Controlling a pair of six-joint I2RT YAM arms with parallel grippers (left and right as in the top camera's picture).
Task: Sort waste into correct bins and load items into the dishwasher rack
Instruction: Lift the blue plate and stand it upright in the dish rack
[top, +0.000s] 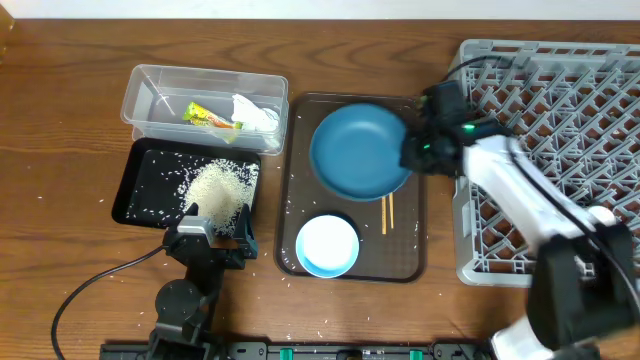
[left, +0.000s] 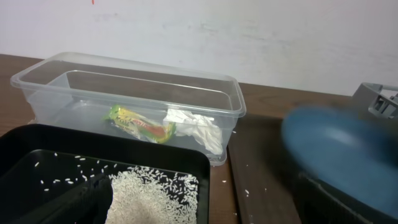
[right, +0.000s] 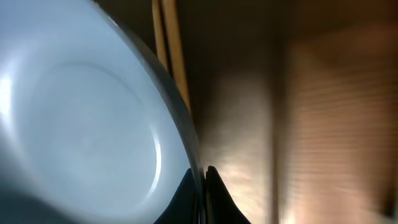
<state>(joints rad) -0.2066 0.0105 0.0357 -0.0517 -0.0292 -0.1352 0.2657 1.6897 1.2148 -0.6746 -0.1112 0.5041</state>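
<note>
Step in hand: we judge it to be moving the plate (top: 355, 150) off the brown tray (top: 405, 250) and into the rack (top: 560, 120).
Right tool (right: 201, 186): closed on the plate's right rim, and the wrist view shows the rim pinched between its two fingers.
Plate: over the far half of the brown tray, just beside the rack's left wall. We cannot tell whether it has left the tray.
Left tool (top: 215, 235): at the near edge of the black tray (top: 145, 185). It is open.
Waste: rice (top: 215, 185) lies in the black tray. The wrapper (top: 205, 116) and tissue (top: 255, 112) lie in the clear tub (top: 145, 100).
Waiting: the bowl (top: 327, 245) sits at the near end of the brown tray, with the chopsticks (top: 386, 213) just beside it, near the plate's edge.
Doing it well: the grip sits at the very edge, so we expect the plate to sag or swing. We would lift slowly, carry its low side clear of the rack wall and the chopsticks, and stand it on edge between pegs.
Release: we would let go only once the pegs hold it.
Risk: the smooth rim could slip from the fingers, or the plate could knock the rack wall.
</note>
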